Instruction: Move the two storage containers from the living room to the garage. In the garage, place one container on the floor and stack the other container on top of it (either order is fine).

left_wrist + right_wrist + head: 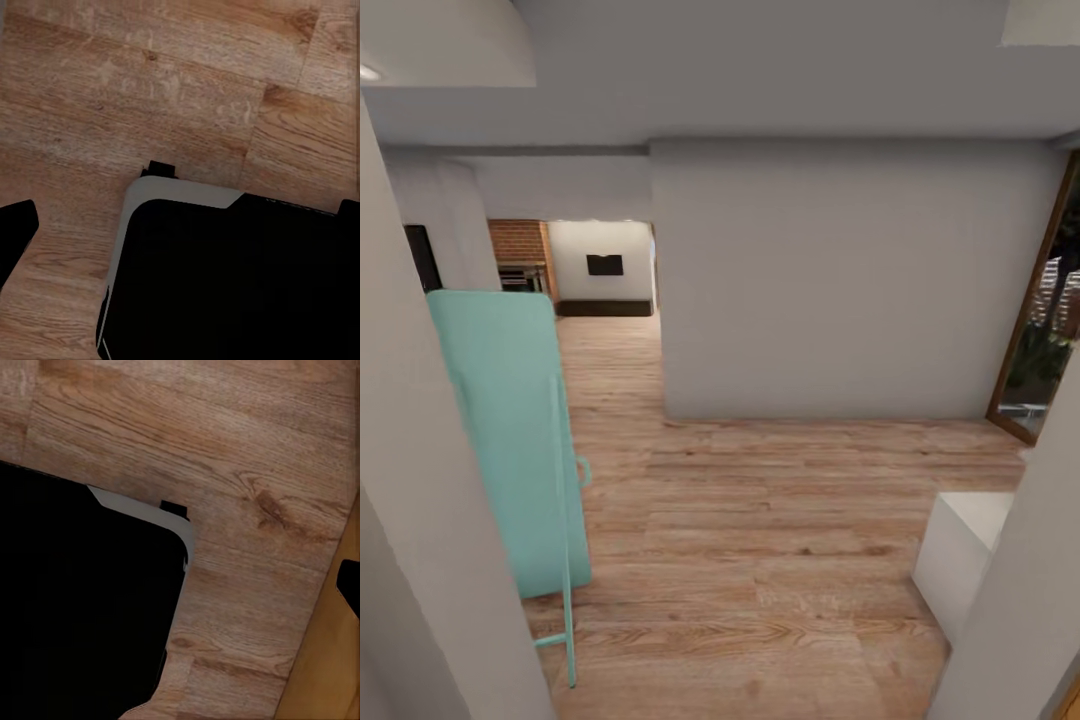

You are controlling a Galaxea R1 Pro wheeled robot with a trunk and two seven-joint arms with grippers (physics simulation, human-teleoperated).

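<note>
The two storage containers are out of view, and so are the garage and its concrete floor. I am in a hallway on light wood planks (760,540). Far ahead, through an opening, part of the living room shows with its brick column (518,243) and black wall TV (605,265). My left gripper (180,232) hangs open over the planks and my own black base (232,285), with one fingertip (15,232) at each side edge and nothing between them. My right gripper (187,585) is open too, with one fingertip (351,585) far out at the edge and the other lost against the dark base.
A mint-green panel with a handle (510,440) stands close on my left beside a grey wall (410,520). A wide grey wall (850,280) blocks the way straight ahead. A white block (960,550) sits low on the right, with a wood-framed glass door (1045,330) beyond. An orange-tan surface (330,675) lies near my right gripper.
</note>
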